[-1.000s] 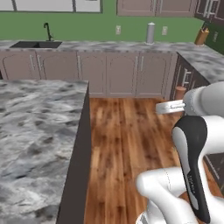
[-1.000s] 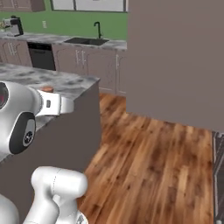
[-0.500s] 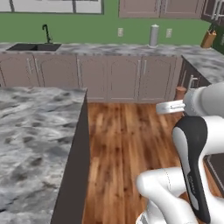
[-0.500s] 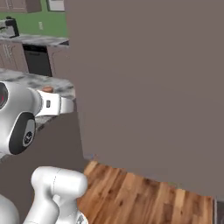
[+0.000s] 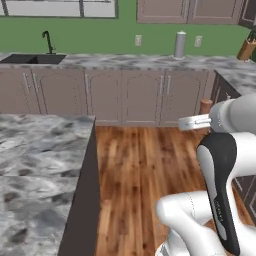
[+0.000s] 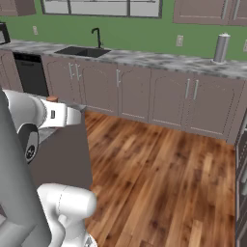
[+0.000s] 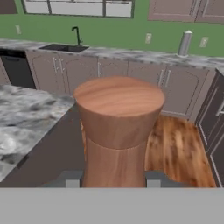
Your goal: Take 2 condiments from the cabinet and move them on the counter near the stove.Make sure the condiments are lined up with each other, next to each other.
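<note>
Gripping a turned wooden condiment mill (image 7: 116,131), your fingers (image 7: 72,180) clamp its narrow waist below a wide, flat, paler top. You carry it in the air above the plank floor (image 6: 164,178), beside the veined marble island worktop (image 5: 35,165). Ahead stand taupe cabinets (image 6: 144,94), a black sink (image 6: 79,50) and a grey canister (image 6: 221,47).

Condiment mill (image 7: 117,127), brown wood, upright.
Waisted body, wide flat top; clamped between end effector (image 7: 113,183) fingers, above floor beside marble bench (image 7: 26,118).
</note>
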